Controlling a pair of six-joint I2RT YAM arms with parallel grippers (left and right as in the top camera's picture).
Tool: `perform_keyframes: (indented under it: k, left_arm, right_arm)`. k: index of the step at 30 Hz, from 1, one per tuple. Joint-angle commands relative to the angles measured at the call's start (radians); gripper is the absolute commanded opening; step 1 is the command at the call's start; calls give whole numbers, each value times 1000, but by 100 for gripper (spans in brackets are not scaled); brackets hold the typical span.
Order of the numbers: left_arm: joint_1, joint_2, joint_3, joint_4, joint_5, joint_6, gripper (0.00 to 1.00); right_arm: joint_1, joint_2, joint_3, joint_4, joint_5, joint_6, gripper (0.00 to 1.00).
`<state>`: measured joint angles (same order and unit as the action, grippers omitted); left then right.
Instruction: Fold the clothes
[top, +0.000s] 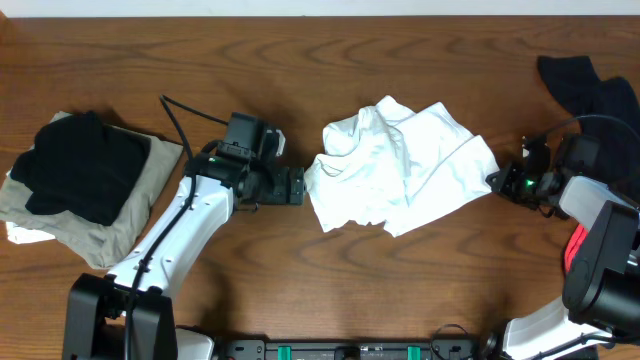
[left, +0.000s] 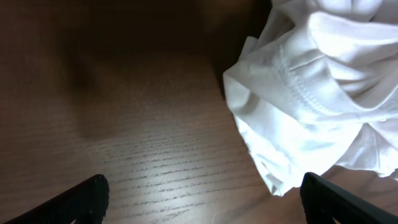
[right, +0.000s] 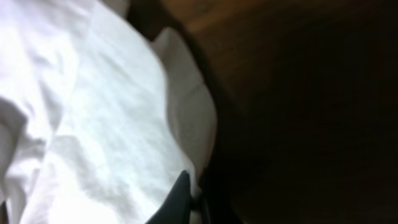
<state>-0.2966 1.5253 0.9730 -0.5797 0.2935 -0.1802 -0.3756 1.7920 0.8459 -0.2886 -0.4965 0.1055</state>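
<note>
The white T-shirt (top: 400, 165) lies crumpled in the middle of the wooden table; no logo shows. My left gripper (top: 300, 187) sits at the shirt's left edge, open and empty. In the left wrist view its jaws (left: 205, 205) are spread wide over bare wood, with the shirt's hem (left: 298, 106) just ahead on the right. My right gripper (top: 497, 182) is at the shirt's right edge. In the right wrist view its fingers (right: 198, 198) are shut on the white cloth (right: 106, 137).
A pile of clothes lies at the far left: a black garment (top: 85, 165) on top of a beige one (top: 135, 215). Another dark garment (top: 590, 85) lies at the back right corner, behind my right arm (top: 605, 240).
</note>
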Motion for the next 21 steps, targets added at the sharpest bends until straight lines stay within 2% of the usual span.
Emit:
perform_keyframes:
  k: [1,7,14,21]
  left_arm:
    - [-26,2,10,11,13,3,98]
    - [-60,2,10,32,12,26,98]
    - [-65,2,10,44,13,57,98]
    - [-110,3,10,67,13,203,98]
  right_arm:
    - [23,43,-35,-16,43,2,1]
    - [23,-10,-24,-50,37,3,1]
    - [23,-234,44,-171,37,28,1]
    - [23,-415,101,-270,68,28,1]
